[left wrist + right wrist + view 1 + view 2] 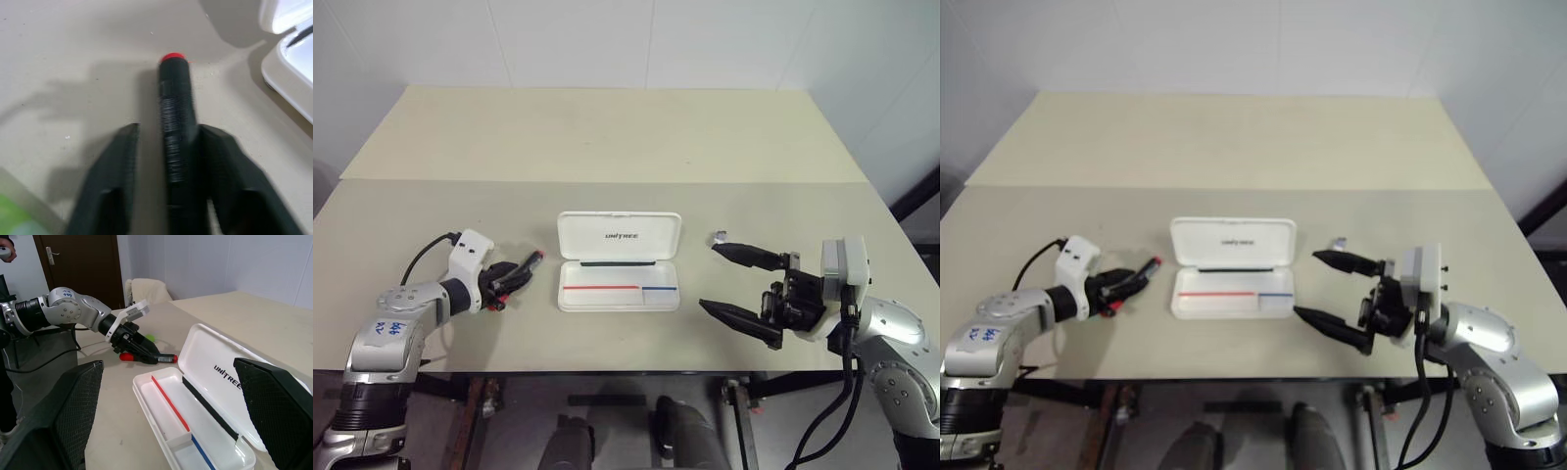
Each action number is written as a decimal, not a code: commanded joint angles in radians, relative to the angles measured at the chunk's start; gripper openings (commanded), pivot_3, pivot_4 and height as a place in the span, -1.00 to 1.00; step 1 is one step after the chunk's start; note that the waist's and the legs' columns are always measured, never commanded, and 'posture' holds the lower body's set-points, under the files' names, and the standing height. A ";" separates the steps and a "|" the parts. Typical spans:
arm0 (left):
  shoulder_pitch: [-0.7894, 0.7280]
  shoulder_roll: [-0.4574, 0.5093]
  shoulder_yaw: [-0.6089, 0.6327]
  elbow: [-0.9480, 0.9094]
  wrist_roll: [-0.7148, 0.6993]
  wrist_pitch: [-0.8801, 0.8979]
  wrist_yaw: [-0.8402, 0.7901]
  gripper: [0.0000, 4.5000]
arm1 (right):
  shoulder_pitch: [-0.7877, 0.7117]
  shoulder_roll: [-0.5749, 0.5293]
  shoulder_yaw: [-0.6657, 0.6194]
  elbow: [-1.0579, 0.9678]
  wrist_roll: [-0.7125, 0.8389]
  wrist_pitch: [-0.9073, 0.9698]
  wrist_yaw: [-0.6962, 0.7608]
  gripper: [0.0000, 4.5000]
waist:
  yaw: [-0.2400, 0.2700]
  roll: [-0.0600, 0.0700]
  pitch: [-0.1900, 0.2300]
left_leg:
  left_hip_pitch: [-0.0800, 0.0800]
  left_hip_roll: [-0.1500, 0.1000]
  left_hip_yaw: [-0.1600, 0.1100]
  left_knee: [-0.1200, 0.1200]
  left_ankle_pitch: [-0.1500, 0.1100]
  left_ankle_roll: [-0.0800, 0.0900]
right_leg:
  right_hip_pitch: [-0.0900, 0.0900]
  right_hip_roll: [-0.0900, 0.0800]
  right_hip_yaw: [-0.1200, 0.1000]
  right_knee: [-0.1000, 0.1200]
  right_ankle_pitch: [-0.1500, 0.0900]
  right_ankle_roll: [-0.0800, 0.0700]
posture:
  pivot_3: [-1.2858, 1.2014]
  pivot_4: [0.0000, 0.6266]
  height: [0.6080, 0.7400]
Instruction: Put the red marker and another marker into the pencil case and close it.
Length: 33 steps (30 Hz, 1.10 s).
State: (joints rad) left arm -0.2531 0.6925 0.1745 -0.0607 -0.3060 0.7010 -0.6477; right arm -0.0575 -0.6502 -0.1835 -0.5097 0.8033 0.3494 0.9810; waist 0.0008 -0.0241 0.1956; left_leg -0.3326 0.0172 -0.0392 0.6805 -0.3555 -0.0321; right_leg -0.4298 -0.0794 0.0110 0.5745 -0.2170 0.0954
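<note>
The left claw is loosely around the red marker, which lies along one finger; it may roll free. The right claw stands spread.

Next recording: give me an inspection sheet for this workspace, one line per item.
Surface: pale table, a seam across it.
Job's things: pencil case open, lid up, tray without markers; red marker on the table between the left jaws; green marker behind the left gripper.
Clutter: small pale scrap near the right gripper.
Grippers: left gripper jaws around the red marker, not fully closed; right gripper open, holding nothing, beside the case.
Cables: black cable at the left wrist.
Surroundings: white walls, dark door.
</note>
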 commanded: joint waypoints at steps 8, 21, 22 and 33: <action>-0.174 0.040 0.020 0.133 0.086 -0.206 0.044 -0.74 | -0.052 0.025 0.023 -0.019 -0.019 -0.015 -0.019 1.00 | 0.001 -0.001 0.001 | 0.000 0.000 -0.003 0.000 0.002 -0.002 | 0.000 0.000 -0.003 0.000 0.000 0.000 | 0.03 -0.52 1.00; -0.562 0.114 -0.101 0.156 0.040 -0.426 -0.273 -0.74 | -0.058 0.047 0.023 0.005 -0.046 -0.032 -0.016 1.00 | 0.003 -0.001 0.001 | -0.005 0.000 -0.003 -0.003 0.000 -0.004 | -0.003 0.000 -0.004 -0.002 0.008 0.015 | 0.03 -0.52 1.00; -0.579 0.105 -0.134 0.137 0.027 -0.428 -0.329 -0.74 | -0.059 0.050 0.024 0.007 -0.050 -0.034 -0.017 1.00 | 0.002 -0.001 0.001 | -0.005 0.000 -0.003 -0.003 -0.001 -0.004 | -0.003 0.000 -0.004 -0.002 0.008 0.015 | 0.03 -0.52 1.00; -0.633 -0.050 -0.420 0.116 0.124 -0.497 -0.537 -0.74 | 0.004 0.066 -0.008 -0.056 -0.064 -0.048 -0.072 1.00 | -0.003 0.000 0.001 | -0.006 0.000 -0.001 -0.003 -0.003 -0.002 | -0.003 0.000 -0.003 -0.004 0.008 0.017 | 0.03 -0.52 1.00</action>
State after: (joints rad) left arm -0.8735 0.6479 -0.2333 0.0615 -0.2099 0.2339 -1.1829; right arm -0.0577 -0.5878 -0.1631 -0.5147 0.7303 0.3230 0.9242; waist -0.0018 -0.0244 0.1966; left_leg -0.3391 0.0170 -0.0407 0.6779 -0.3583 -0.0338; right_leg -0.4331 -0.0792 0.0080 0.5704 -0.2094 0.1125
